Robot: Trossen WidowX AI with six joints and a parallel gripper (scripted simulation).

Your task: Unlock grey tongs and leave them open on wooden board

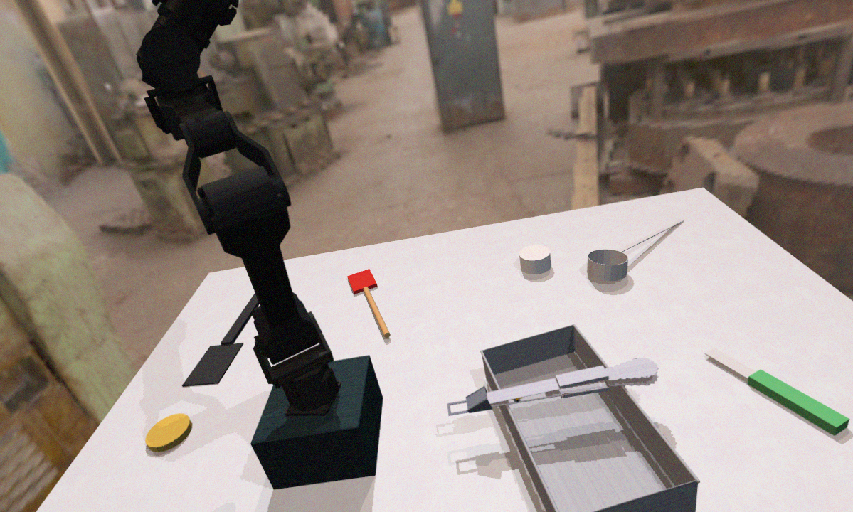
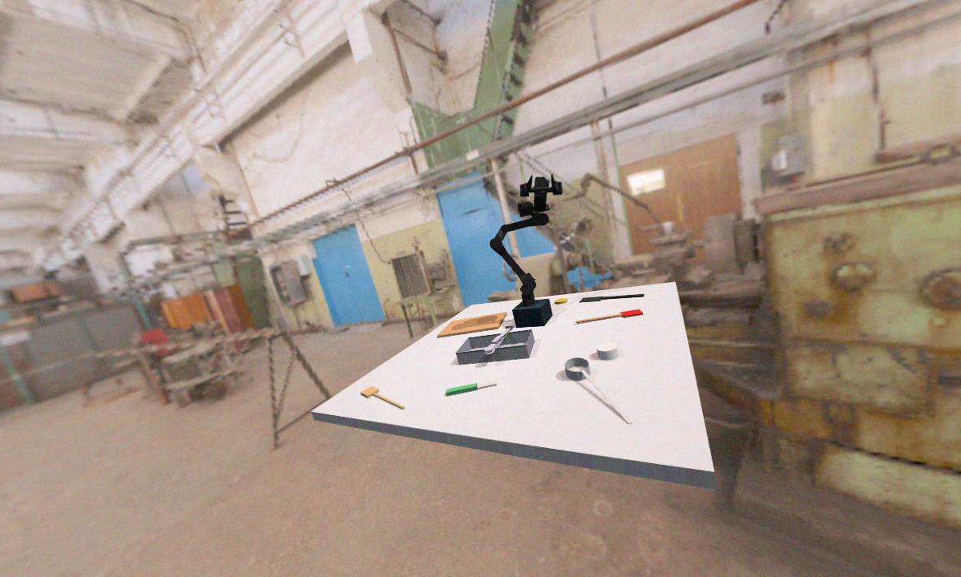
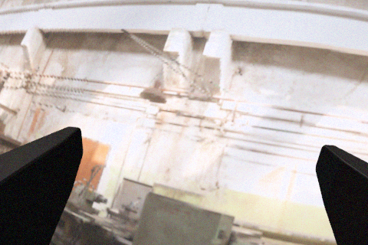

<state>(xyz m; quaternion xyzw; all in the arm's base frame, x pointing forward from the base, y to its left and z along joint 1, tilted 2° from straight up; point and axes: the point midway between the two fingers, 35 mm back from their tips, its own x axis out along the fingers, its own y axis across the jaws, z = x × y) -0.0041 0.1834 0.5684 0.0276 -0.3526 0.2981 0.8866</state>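
Note:
The grey tongs [image 1: 585, 378] [image 2: 500, 340] rest across the roasting tin [image 1: 647, 421] [image 2: 518, 352], arms together. Their dark hinge part and wire loop stick out past the rim on the robot's side, and the scalloped tips lie over the opposite rim. The wooden board [image 2: 452, 330] lies flat beside the tin in the exterior view and is outside the top view. My gripper [image 2: 540, 178] [image 3: 204, 150] is open and empty, raised high above the table and well away from the tongs. The wrist view shows only the hall between the fingers.
The robot's base block [image 1: 327, 445] [image 2: 533, 313] stands near the tin and board. Around are a green-handled tool [image 1: 798, 401] [image 2: 462, 389], a pan [image 1: 607, 267] [image 2: 576, 369], a white-topped cylinder [image 1: 535, 260], a red-headed tool [image 1: 361, 280], a black turner [image 1: 213, 365] and a yellow disc [image 1: 168, 431].

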